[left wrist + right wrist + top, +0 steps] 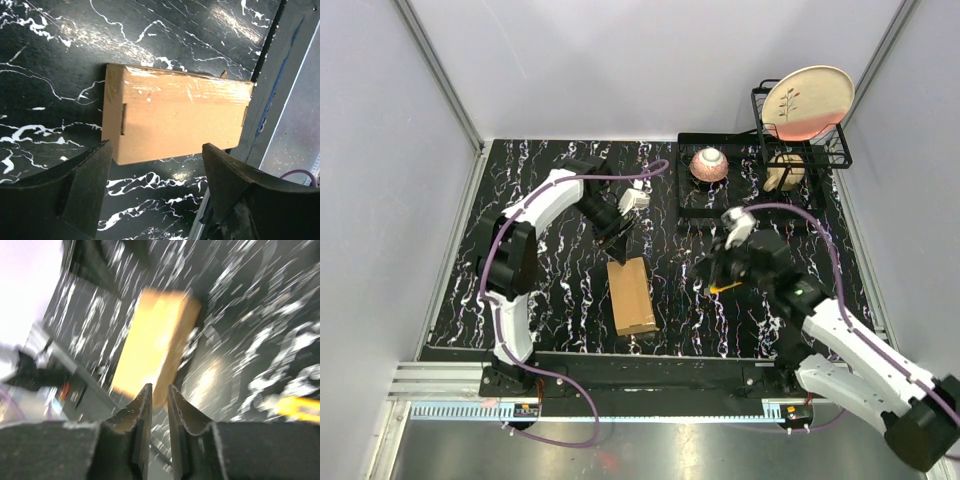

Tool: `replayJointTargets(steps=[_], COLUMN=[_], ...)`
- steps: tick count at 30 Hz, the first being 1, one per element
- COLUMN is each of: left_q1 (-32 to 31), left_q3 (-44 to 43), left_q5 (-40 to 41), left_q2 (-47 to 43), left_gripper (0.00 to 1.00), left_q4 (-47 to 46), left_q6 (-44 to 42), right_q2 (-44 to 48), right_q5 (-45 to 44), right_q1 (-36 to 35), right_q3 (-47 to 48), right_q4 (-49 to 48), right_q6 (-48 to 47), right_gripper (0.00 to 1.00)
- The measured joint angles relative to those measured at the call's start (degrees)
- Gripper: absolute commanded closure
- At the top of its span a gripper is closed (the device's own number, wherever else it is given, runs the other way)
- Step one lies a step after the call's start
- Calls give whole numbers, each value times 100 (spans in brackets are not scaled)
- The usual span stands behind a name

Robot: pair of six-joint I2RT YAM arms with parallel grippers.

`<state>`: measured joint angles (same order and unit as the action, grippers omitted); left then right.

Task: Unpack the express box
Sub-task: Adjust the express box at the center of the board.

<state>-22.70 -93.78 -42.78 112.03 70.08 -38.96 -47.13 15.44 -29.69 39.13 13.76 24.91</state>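
Express box [632, 297] lying flat with its lid closed at mid-desk [565, 300], its near end close to the front edge. Bare marbled surface lies along both long sides. Left fingers [85, 185] spread wide and empty, over the box's far end. Right fingers [140, 410] drawn almost together on nothing, right of the box, beside a yellow knife [725, 288]; this wrist view is blurred.
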Motion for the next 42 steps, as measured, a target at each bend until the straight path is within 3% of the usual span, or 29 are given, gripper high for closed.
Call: replayJointTargets(steps=[3,4,6,7,9,15,17,20,24,30,32,34,36,42], left_q1=[37,59,96,114,140,175,175,175,173,173,173,173,173,170], left_q3=[-186,-267,-450,-575,-748,-787,-787,-785,-787,-789,-789,-789,-796,-1054], left_q5=[-4,-9,-37,-68,-111,-162,-166,-168,-199,-280,-306,-330,-350,-437], left_q2=[278,363,520,614,743,848,879,920,981,1204,1268,1300,1307,1349], left_gripper=[23,22,22,21,21,22,22,22,22,22,22,22,22,22], left_q4=[52,116,286,382,463,625,656,667,678,680,678,678,682,688], left_q6=[-76,-146,-284,-391,-568,-914,-975,-1054,-1082,-1086,-1084,-1084,-1084,-1084], right_q2=[-413,-638,-1008,-1165,-1399,-1919,-2293,-2896,-3097,-2717,-2601,-2424,-2218,-2424], right_q5=[138,205,247,236,155,-245,-323,-463,-629,-1019,-1189,-1198,-1032,-339], right_q1=[-1054,-1502,-1991,-2155,-2389,-2691,-2798,-3071,-3353,-3456,-3532,-3593,-3635,-3915], right_q3=[-376,-459,-498,-503,-511,-494,-426,-221,-133,-15,140,267,275,63], right_q4=[-260,-385,-546,-608,-739,-1178,-1322,-1390,-1392,-1023,-695,-492,-555,-1609], right_q6=[343,448,621,706,868,1088,1128,1163,1220,1255,1198,1119,1080,992], right_gripper=[58,42,26,10,0,0,6,24,40,42,55,81,93,99])
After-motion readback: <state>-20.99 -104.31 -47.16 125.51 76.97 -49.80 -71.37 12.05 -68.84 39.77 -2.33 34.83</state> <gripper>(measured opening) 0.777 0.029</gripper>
